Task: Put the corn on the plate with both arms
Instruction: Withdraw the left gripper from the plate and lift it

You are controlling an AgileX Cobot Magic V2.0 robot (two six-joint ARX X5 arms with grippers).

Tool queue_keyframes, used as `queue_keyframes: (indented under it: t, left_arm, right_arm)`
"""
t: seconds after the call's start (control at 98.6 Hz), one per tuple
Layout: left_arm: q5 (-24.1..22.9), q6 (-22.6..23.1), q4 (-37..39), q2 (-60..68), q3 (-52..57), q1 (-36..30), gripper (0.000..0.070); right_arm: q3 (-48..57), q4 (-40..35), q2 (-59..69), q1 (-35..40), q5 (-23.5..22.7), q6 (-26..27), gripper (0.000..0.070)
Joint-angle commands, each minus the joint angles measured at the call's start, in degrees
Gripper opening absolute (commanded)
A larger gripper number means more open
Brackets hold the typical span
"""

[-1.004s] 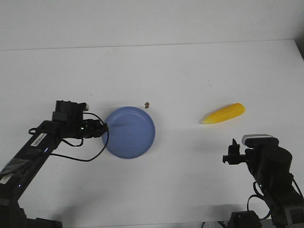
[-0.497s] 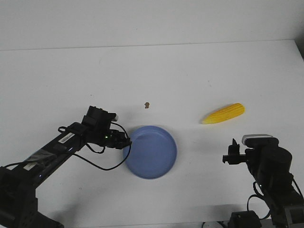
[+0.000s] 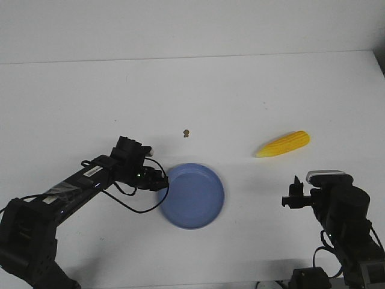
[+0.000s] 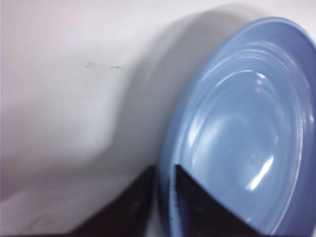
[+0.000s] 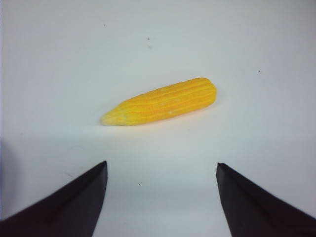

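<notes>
- White worktop [image 3: 240, 90], plain and matte, with one small brown speck [image 3: 186, 132] lying apart from everything, up past the plate.
- My left hand [image 3: 161, 182] is pinched on the left rim of the plate [image 3: 201, 208]; the left wrist view shows one finger inside the rim and one outside, narrow, holding it.
- Change: a second ago the plate sat further left, with my left arm drawn back. Half a second ago it was already about where it is now. So the drag toward the middle is nearly spent, and my judgement is that the plate is now placed for receiving.
- Plate looks shallow, periwinkle blue, glossy, with concentric rings inside; nothing lies in it.
- Corn [image 3: 283, 144] lies on the worktop well to the right of the plate, unmoved over the last second. Bright yellow, ridged in rows, pointed end toward the plate, blunt end away.
- My right hand [image 5: 162, 197] hovers short of the corn, fingers spread wide, holding nothing. It has not shifted. The pick-up is not yet begun.
</notes>
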Motion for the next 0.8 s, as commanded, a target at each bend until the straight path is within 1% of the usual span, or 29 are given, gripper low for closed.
queue_keyframes:
  t: [0.0, 0.03, 0.061, 0.122, 0.365, 0.466, 0.568, 0.588, 0.629, 0.73, 0.76, 0.791]
  left_arm:
    - [0.66, 0.04, 0.07, 0.63, 0.48, -0.33, 0.0366]
    - [0.66, 0.07, 0.07, 0.63, 0.48, -0.33, 0.0427]
    - [0.68, 0.07, 0.09, 0.63, 0.48, -0.33, 0.0467]
    - [0.68, 0.07, 0.2, 0.61, 0.48, -0.31, 0.0508]
    - [0.33, 0.28, 2.51, -3.5, 0.48, 1.51, 0.051]
    - [-4.5, 1.27, 3.04, -7.93, 0.48, 3.1, 0.051]
    - [-12.0, 4.11, 1.73, -12.74, 0.48, 4.98, 0.0509]
    - [-14.14, 4.98, 1.14, -13.84, 0.48, 5.49, 0.0509]
    - [-17.81, 6.19, -0.11, -15.63, 0.48, 6.36, 0.0509]
    - [-26.82, 8.76, -3.98, -19.61, 0.48, 8.7, 0.051]
    - [-28.65, 9.05, -5.05, -20.7, 0.48, 9.49, 0.051]
    - [-29.9, 9.29, -5.92, -21.66, 0.48, 10.34, 0.051]
  right_arm:
    - [0.87, 0.48, 0.17, 0.0, -0.07, 0.61, 0.0466]
    - [0.87, 0.48, 0.17, 0.0, -0.07, 0.61, 0.0466]
    - [0.87, 0.5, 0.17, 0.0, -0.04, 0.61, 0.0466]
    - [0.87, 0.5, 0.17, 0.0, -0.07, 0.61, 0.0466]
    - [0.87, 0.81, 0.17, 0.0, -0.07, 0.61, 0.0466]
    - [0.87, 2.34, 0.17, 0.0, -0.07, 0.63, 0.0466]
    - [0.87, 3.15, 0.17, 0.0, -0.07, 1.2, 0.0467]
    - [0.87, 3.15, 0.17, 0.0, -0.04, 1.6, 0.0473]
    - [0.87, 3.15, 0.2, 0.0, -0.04, 2.86, 0.0504]
    - [0.87, 3.17, 0.66, 0.0, 0.02, 6.03, 0.0628]
    - [0.87, 3.17, 0.96, -0.02, 0.11, 6.97, 0.0643]
    - [0.87, 3.17, 1.27, 0.0, 0.39, 7.76, 0.0643]
